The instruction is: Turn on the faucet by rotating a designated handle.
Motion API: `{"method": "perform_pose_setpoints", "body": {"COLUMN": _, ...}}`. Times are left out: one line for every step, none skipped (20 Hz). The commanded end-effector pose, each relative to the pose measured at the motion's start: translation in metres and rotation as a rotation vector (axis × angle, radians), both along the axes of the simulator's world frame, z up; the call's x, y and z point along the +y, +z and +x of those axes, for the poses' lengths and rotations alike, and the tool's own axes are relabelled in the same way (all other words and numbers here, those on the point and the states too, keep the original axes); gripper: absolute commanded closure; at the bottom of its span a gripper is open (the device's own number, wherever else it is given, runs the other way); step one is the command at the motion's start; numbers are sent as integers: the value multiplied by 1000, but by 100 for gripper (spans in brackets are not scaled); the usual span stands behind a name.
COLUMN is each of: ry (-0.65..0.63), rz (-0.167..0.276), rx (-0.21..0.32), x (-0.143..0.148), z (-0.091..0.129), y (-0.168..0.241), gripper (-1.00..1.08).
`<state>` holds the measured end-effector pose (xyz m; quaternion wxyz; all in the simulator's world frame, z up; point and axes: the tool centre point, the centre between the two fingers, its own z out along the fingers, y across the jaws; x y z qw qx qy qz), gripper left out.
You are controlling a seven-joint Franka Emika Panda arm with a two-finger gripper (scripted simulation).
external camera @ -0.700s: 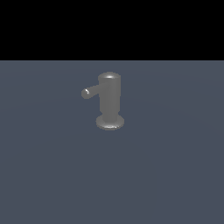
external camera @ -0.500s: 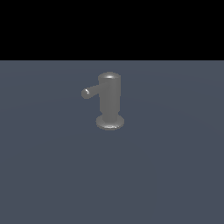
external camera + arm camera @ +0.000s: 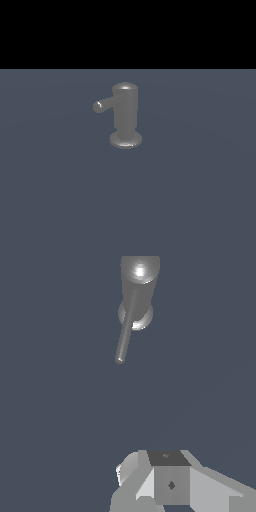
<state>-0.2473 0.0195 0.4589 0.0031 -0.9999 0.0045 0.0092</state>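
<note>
The faucet (image 3: 125, 114) is a dull-grey upright cylinder with a rounded cap on a flared disc base, standing on the blue-grey floor. Its handle (image 3: 103, 104), a thin grey rod with a rounded tip, juts from near the top toward the exterior view's left. The wrist view shows the faucet (image 3: 140, 276) from above, with the handle (image 3: 126, 326) pointing toward my gripper (image 3: 167, 458). Only blocky grey and white parts of the gripper show at the frame's edge, well short of the handle tip. No gap between the fingers can be made out. The exterior view has no arm in it.
A flat blue-grey floor (image 3: 190, 200) stretches all around the faucet, under a black background. No other objects appear in either view.
</note>
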Motion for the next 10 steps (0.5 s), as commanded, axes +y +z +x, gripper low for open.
{"method": "perform_pose_setpoints", "body": {"ry": -13, "rz": 0, "rx": -1, "x": 6, "z": 5, "y": -14, "gripper": 108}}
{"method": "perform_pose_setpoints", "body": {"ry": -19, "rz": 0, "rx": -1, "x": 8, "z": 8, "y": -20, "gripper": 108}}
{"method": "perform_pose_setpoints", "body": {"ry": -26, "rz": -1, "rx": -1, "x": 11, "z": 11, "y": -27, "gripper": 108}}
{"method": "perform_pose_setpoints", "body": {"ry": -33, "rz": -1, "rx": -2, "x": 14, "z": 14, "y": -34, "gripper": 108}}
{"method": "perform_pose_setpoints", "body": {"ry": -40, "rz": -1, "rx": -3, "x": 17, "z": 17, "y": -41, "gripper": 108}}
{"method": "perform_pose_setpoints", "body": {"ry": -47, "rz": -1, "rx": -3, "x": 20, "z": 21, "y": -49, "gripper": 108}}
{"method": "perform_pose_setpoints", "body": {"ry": -55, "rz": -1, "rx": -4, "x": 23, "z": 24, "y": -57, "gripper": 108}}
{"method": "perform_pose_setpoints", "body": {"ry": -62, "rz": -1, "rx": -4, "x": 26, "z": 28, "y": -65, "gripper": 108}}
{"method": "perform_pose_setpoints", "body": {"ry": -70, "rz": -2, "rx": -5, "x": 30, "z": 31, "y": -73, "gripper": 108}}
{"method": "perform_pose_setpoints", "body": {"ry": -78, "rz": -2, "rx": -5, "x": 33, "z": 35, "y": -80, "gripper": 108}}
